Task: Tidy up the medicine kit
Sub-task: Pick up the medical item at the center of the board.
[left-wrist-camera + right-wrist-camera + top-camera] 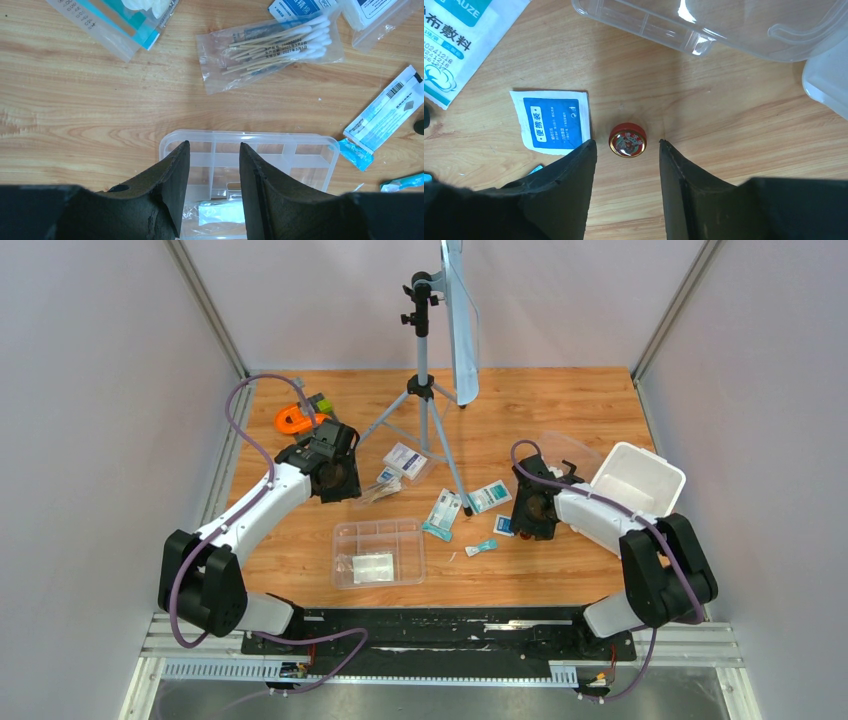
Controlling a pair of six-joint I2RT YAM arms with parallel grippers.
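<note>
The white tub [640, 480] stands at the right with its clear lid [565, 450] lying beside it. The clear divided tray [378, 552] lies at front centre and holds one white packet [220, 212]. Loose packets [443, 510] and a bag of cotton swabs [272, 47] lie between them. My left gripper [214, 145] is open and empty above the tray's [280, 150] far edge. My right gripper [626, 142] is open, low over the wood, with a small red tin [627, 140] just ahead between its fingertips, not gripped. A blue square packet [555, 122] lies left of the tin.
A camera tripod [425, 390] stands at back centre with legs spread among the packets. An orange-and-grey tool [297, 418] lies at the back left. A gauze packet [449, 45] and the lid's rim [724, 25] lie beyond the tin. White walls enclose the table.
</note>
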